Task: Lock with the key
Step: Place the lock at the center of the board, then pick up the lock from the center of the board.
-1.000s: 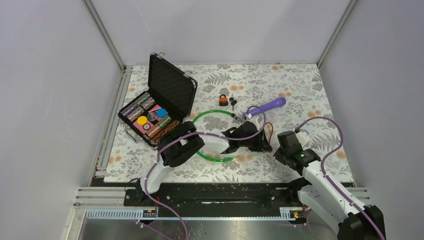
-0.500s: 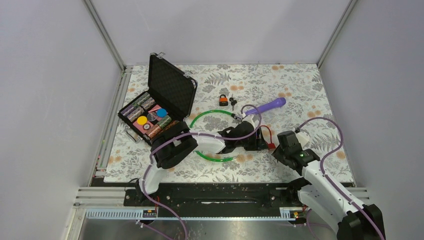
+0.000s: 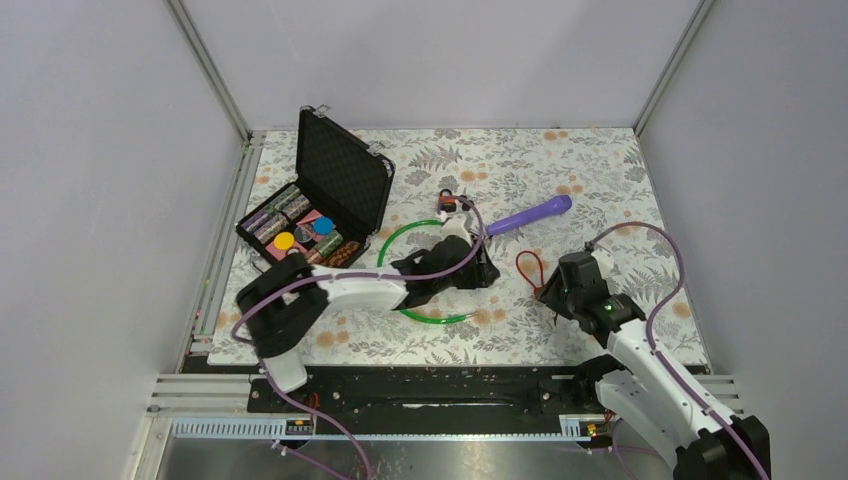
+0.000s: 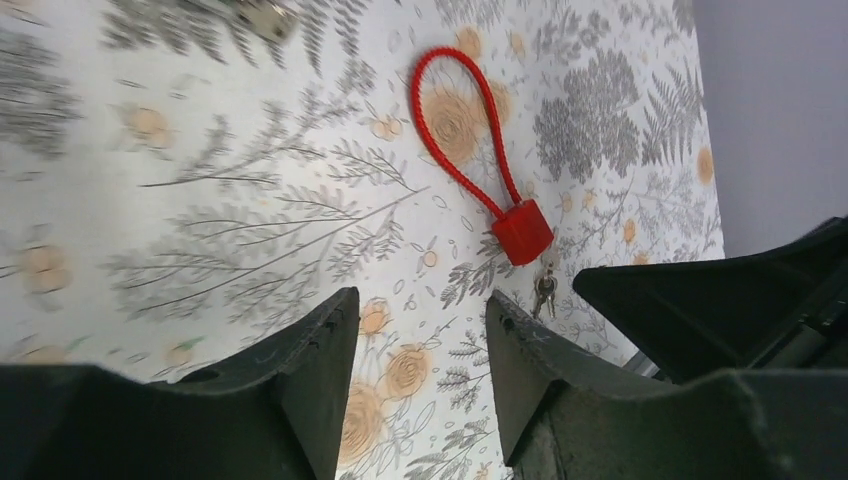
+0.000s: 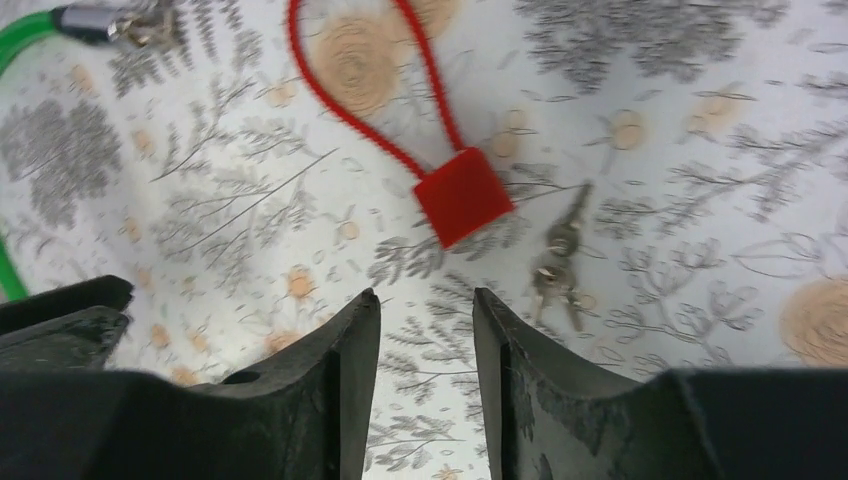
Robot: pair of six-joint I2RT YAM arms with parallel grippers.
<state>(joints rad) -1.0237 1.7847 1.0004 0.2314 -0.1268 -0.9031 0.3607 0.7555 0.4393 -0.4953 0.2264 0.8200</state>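
Red cable lock (image 5: 463,195): square matte body with a thin twisted-cord loop. It lies flat on the fern-and-rose printed desk (image 3: 600,170), with a small bunch of metal keys (image 5: 560,262) just beside its body. Left end effector (image 4: 418,310) and right end effector (image 5: 425,305): black wedge-shaped fingers, parted and holding nothing, one on either side of the lock. The keys show clearly only in the wrist views. The top view shows a glossy green hoop (image 3: 400,240) left of the lock, a purple handle (image 3: 530,213) beyond it, and an open black case (image 3: 340,180) of round chips farther left.
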